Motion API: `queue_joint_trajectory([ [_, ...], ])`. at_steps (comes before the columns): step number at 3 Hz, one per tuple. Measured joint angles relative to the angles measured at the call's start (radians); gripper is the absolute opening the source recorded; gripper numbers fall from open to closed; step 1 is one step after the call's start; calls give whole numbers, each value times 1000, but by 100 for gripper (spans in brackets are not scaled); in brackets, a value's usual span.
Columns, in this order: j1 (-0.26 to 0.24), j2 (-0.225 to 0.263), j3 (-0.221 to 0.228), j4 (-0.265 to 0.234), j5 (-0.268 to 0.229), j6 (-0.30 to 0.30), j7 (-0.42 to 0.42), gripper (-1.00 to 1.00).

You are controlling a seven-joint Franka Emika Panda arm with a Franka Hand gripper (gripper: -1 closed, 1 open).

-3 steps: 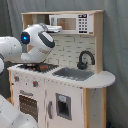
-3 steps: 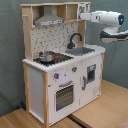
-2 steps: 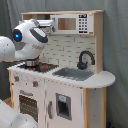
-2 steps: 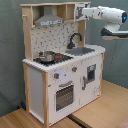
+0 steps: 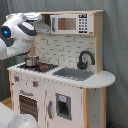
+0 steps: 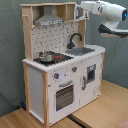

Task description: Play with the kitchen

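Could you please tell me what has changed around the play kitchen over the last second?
The arm has drawn back toward the first exterior view's left, away from the stovetop; in the second exterior view it now sits higher, near the kitchen's top shelf. Nothing was grasped or released. The pot, faucet and oven door stayed as they were, but the microwave door moved further shut.

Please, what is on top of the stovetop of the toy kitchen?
On the stovetop stands a small metal pot, at the side away from the sink. The inside of the pot is not visible, so whether it holds anything cannot be told.
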Motion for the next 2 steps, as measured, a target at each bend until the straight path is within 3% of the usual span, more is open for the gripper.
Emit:
queue_joint_trajectory([
  [2,-133,-67,102,85,100,0,86,100],
])
